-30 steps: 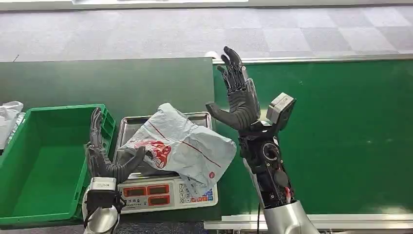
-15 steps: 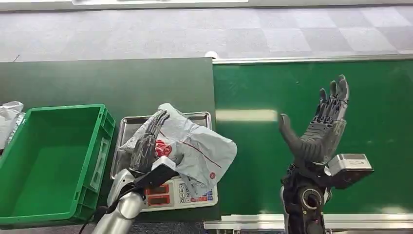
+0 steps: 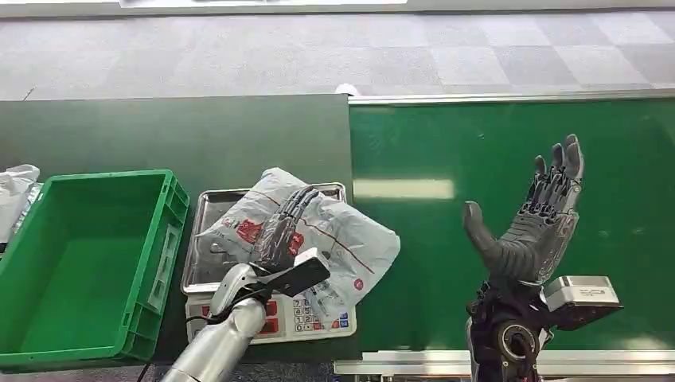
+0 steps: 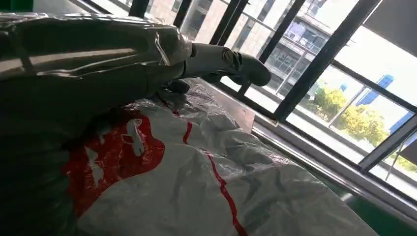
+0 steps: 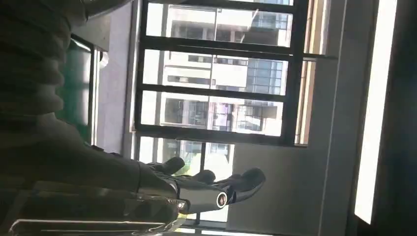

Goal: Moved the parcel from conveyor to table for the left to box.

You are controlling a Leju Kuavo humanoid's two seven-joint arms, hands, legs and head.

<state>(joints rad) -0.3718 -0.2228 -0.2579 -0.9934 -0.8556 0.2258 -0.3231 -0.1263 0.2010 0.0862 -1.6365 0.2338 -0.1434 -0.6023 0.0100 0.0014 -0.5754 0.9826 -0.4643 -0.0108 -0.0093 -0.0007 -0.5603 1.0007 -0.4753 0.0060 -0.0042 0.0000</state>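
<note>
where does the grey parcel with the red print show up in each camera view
Head view: the parcel lies on the scale tray, lower middle of the picture, under the left hand.
Left wrist view: the parcel spreads over the lower part of the picture, close up.
Right wrist view: not in it.
Shared landmark: the left hand resting on the parcel's red print, seen in the head and left wrist views.
</note>
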